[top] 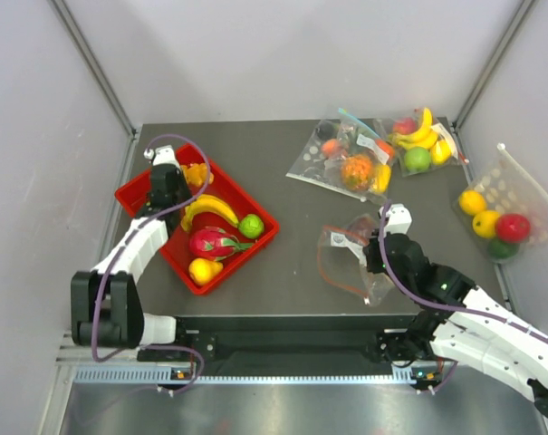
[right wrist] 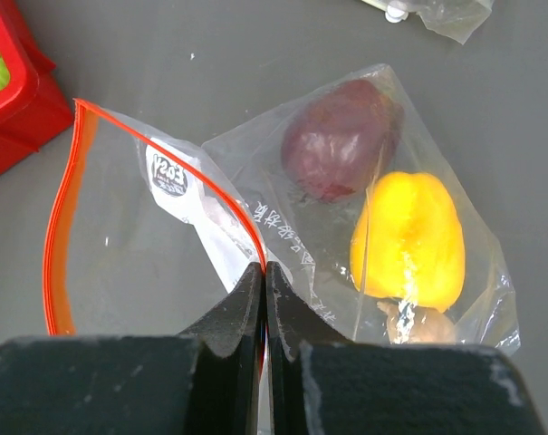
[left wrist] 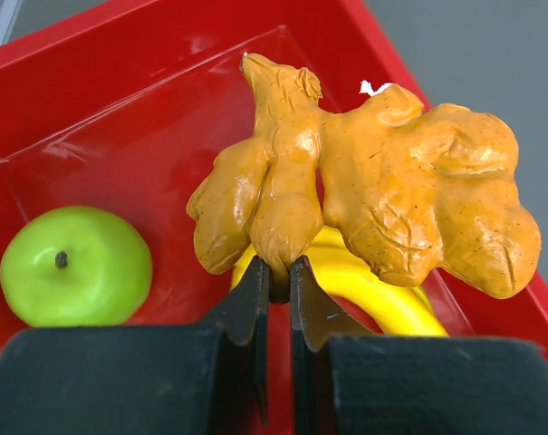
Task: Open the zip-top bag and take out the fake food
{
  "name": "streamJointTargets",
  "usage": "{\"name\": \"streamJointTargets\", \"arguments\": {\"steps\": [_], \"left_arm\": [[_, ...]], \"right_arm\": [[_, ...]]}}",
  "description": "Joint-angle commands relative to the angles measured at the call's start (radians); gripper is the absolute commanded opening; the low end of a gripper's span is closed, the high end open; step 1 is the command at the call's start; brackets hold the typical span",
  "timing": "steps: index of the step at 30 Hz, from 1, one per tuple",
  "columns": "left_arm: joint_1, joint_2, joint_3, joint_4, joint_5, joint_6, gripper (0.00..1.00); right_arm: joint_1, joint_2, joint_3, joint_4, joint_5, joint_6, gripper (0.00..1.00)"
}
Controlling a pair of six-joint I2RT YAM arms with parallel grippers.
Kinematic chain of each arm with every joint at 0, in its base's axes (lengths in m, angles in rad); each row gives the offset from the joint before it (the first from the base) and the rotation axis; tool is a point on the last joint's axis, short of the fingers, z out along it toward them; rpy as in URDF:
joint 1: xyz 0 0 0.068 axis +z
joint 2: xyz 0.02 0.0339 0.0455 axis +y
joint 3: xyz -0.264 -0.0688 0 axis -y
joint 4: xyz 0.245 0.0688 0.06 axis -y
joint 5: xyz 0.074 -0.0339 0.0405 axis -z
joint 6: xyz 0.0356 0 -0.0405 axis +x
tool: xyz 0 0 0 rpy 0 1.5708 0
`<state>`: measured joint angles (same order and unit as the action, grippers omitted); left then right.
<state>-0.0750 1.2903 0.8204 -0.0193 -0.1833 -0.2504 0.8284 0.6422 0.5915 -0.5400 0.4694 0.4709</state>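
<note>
Carefully now: we hold two thin grips.
Our left gripper (left wrist: pixel 278 288) pinches, jaws narrow, a thin lobe of the ginger-shaped fake food (left wrist: pixel 382 199) above the red tray (left wrist: pixel 92 54); it could swivel and drop outside. Our right gripper (right wrist: pixel 263 272), closed on the rim of the zip-top bag (right wrist: pixel 120 263), may slip off the film. The bag is held up over the table (top: pixel 292 272) right of the tray, long axis crosswise, mouth toward the tray.
</note>
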Motion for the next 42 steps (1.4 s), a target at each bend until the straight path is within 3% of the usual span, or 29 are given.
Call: {"name": "streamJointTargets", "arguments": {"steps": [1, 3, 5, 6, 8, 9, 10, 19, 22, 27, 34, 42], "left_arm": [[0.041, 0.073, 0.091, 0.061, -0.016, -0.004, 0.0], [0.06, 0.115, 0.102, 0.07, -0.041, 0.0, 0.0], [0.067, 0.136, 0.103, 0.073, -0.048, -0.001, 0.09], [0.069, 0.138, 0.097, 0.074, -0.048, -0.001, 0.41], [0.093, 0.132, 0.089, 0.087, -0.054, 0.002, 0.64], [0.093, 0.13, 0.08, 0.091, -0.068, 0.002, 0.83], [0.093, 0.118, 0.077, 0.097, -0.07, 0.003, 0.89], [0.086, 0.032, 0.059, 0.082, 0.002, 0.017, 0.89], [0.026, -0.008, 0.051, 0.082, -0.011, 0.031, 0.88], [-0.247, -0.039, 0.066, 0.073, -0.056, 0.125, 0.87], [-0.618, -0.129, 0.046, 0.108, 0.05, 0.134, 0.85], [-0.913, -0.16, 0.0, 0.242, 0.151, 0.06, 0.84]], "right_arm": [[-0.009, -0.009, 0.024, 0.02, -0.012, -0.014, 0.0], [-0.009, -0.012, 0.024, 0.021, -0.017, -0.014, 0.0], [-0.009, -0.013, 0.024, 0.02, -0.017, -0.017, 0.0], [-0.009, -0.016, 0.022, 0.02, -0.018, -0.017, 0.0], [-0.008, -0.013, 0.024, 0.02, -0.015, -0.02, 0.0], [-0.009, -0.01, 0.025, 0.02, -0.017, -0.021, 0.0], [-0.008, -0.009, 0.027, 0.02, -0.017, -0.021, 0.0], [-0.008, -0.007, 0.028, 0.023, -0.023, -0.023, 0.0], [-0.009, -0.007, 0.03, 0.021, -0.02, -0.021, 0.0], [-0.008, -0.006, 0.045, 0.017, -0.02, -0.025, 0.0], [-0.009, -0.022, 0.067, 0.006, -0.02, -0.031, 0.0], [-0.009, 0.01, 0.1, 0.006, -0.009, -0.032, 0.0]]}}
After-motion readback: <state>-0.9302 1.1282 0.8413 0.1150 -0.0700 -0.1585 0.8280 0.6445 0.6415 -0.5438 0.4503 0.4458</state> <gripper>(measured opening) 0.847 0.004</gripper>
